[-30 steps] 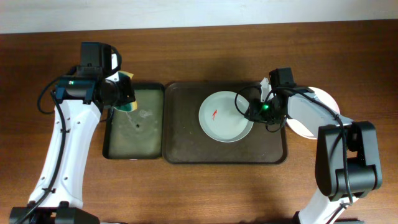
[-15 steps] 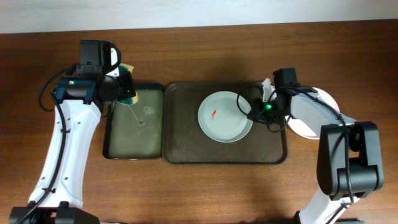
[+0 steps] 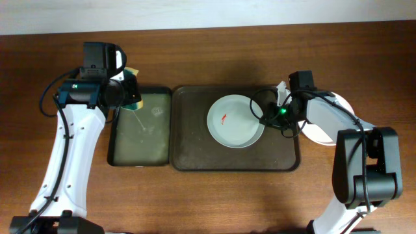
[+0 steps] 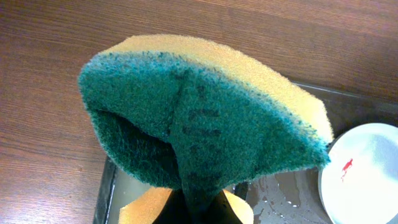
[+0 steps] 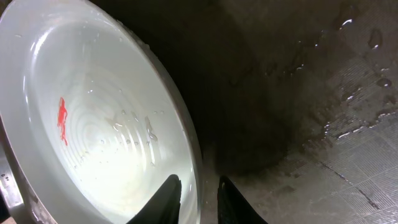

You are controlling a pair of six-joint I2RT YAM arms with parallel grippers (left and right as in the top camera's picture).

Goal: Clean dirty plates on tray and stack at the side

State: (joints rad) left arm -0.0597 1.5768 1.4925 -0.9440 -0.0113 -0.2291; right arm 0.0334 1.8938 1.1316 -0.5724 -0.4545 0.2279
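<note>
One white plate (image 3: pixel 234 123) with a small red smear (image 3: pixel 223 119) lies on the dark brown tray (image 3: pixel 192 143). My right gripper (image 3: pixel 262 119) is low at the plate's right rim. In the right wrist view the plate (image 5: pixel 93 124) shows its smear (image 5: pixel 62 115), and the gripper (image 5: pixel 194 183) straddles the rim, one finger inside, one over the tray (image 5: pixel 298 93), with a narrow gap on each side. My left gripper (image 3: pixel 130 96) is shut on a green and yellow sponge (image 4: pixel 205 124), held above the black tray's far left corner.
A narrower black tray (image 3: pixel 140 140) with a film of water lies left of the brown tray. White plates (image 3: pixel 340 102) sit on the table to the right of the brown tray, partly under my right arm. Water drops wet the brown tray's floor.
The left gripper has held the sponge nearly still above the wet black tray, near its far corner. The right gripper's jaws have narrowed around the plate's rim, and the plate has stayed in place.
</note>
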